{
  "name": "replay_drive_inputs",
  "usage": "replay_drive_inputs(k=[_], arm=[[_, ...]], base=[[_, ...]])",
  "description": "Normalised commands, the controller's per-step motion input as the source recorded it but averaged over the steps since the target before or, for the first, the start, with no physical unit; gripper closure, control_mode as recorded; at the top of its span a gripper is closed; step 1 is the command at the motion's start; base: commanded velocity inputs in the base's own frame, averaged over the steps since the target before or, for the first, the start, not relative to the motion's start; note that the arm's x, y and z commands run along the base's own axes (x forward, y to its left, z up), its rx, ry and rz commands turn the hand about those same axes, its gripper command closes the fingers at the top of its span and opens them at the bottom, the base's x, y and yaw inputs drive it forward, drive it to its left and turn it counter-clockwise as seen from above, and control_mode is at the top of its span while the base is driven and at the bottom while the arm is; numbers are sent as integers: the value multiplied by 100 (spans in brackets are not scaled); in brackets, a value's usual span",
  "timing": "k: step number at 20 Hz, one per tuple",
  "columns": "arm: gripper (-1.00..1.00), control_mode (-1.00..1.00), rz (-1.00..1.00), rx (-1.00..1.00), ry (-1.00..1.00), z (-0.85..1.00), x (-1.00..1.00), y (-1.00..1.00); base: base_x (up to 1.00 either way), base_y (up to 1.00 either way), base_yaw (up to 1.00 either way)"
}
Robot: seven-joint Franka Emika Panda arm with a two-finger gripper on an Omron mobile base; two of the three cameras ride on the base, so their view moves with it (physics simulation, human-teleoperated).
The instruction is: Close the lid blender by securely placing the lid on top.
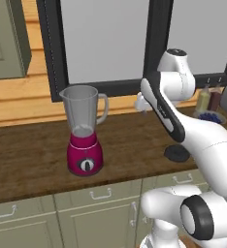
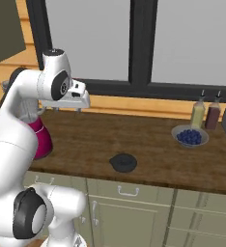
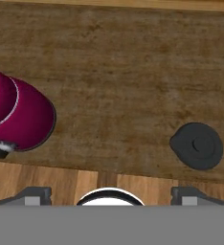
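No readable writing or brand marks anywhere; bottle labels are too small to tell.

The blender point(image 1: 85, 135) is standing upright on the wooden counter point(image 1: 33, 160), magenta base with a black dial facing front, clear grey jar on top with its mouth open and nothing sitting on it. The jar is looking empty as far as can be seen. In the hand view the blender base point(image 3: 18, 117) is showing at the left edge.

The lid point(image 2: 123, 162) is lying flat on the counter near the front edge, well apart from the blender, to its right. It is also showing in the left base view point(image 1: 177, 153), partly behind the arm, and in the hand view point(image 3: 197, 146) at the right.

The gripper point(image 2: 66, 109) is hanging in the air above the counter, between blender and lid, touching nothing. Its fingers point(image 3: 36, 195) are spread wide apart, one at each bottom corner of the hand view, with nothing between them.

A bowl point(image 2: 190, 137) is holding blueberries at the counter's right side. Two small bottles point(image 2: 205, 114), one yellowish and one dark red, are standing just behind it by the window point(image 2: 134, 43). Cabinet doors point(image 1: 101, 218) are running below the counter.
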Motion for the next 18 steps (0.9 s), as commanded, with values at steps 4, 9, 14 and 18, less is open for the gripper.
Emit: replay_drive_inputs(k=[4,9,14,18], arm=[[-100,100,0,0,0,0,0,0],[-100,100,0,0,0,0,0,0],[-100,100,0,0,0,0,0,0],[-100,-100,0,0,0,-18,0,0]], base=[[44,0,0],[30,0,0],[29,0,0],[2,0,0]])
